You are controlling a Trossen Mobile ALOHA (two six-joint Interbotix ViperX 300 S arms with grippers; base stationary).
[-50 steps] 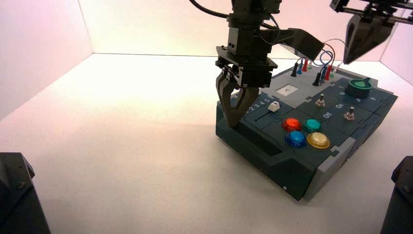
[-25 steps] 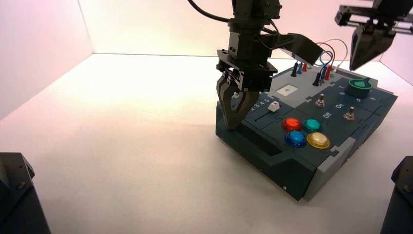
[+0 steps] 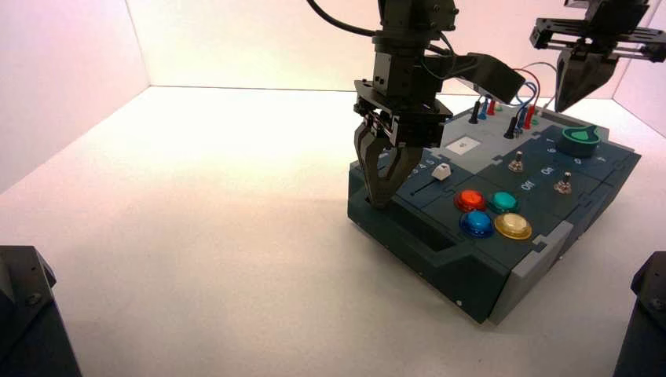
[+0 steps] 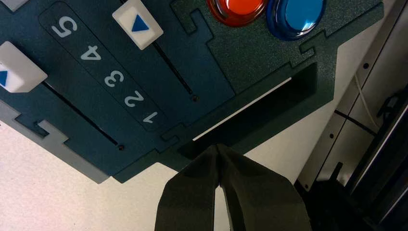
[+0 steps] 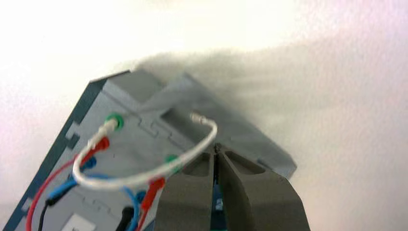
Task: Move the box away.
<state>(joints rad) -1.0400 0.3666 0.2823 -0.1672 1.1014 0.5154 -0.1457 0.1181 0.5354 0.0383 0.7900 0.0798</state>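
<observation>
Box [image 3: 487,212]: one, dark teal-grey wedge with a light grey side panel, standing turned on the white table [image 3: 196,220], right of the table's middle. Its far corner is cut off behind the left arm in the high view; the lettering beside the toggles reads On and Off there.

Left gripper [image 3: 381,200]: one, hanging at the box's near-left corner, fingertips pressed together with nothing between them, tip in a dark slot at the box's edge. Whether the tip touches the box cannot be told.

Right gripper [image 3: 567,98]: one, above the box's far end, close to the top; jaws closed, holding nothing.

Wires [image 5: 139,178]: looped at the box's far end; white, red, blue and black strands counted, partly hidden by the right gripper in its wrist view.

Round buttons: four, clustered near the box's front edge: red [image 3: 470,199], teal [image 3: 504,202], blue [image 3: 476,224], yellow [image 3: 513,226].

White sliders: two, beside a scale marked 1 to 5; nearer one [image 4: 137,24] by the 5, the other [image 4: 17,72] cut off at the frame edge.

Toggle switches [image 3: 516,164]: two.

Green knob [image 3: 580,140]: one, at the box's far-right corner.
</observation>
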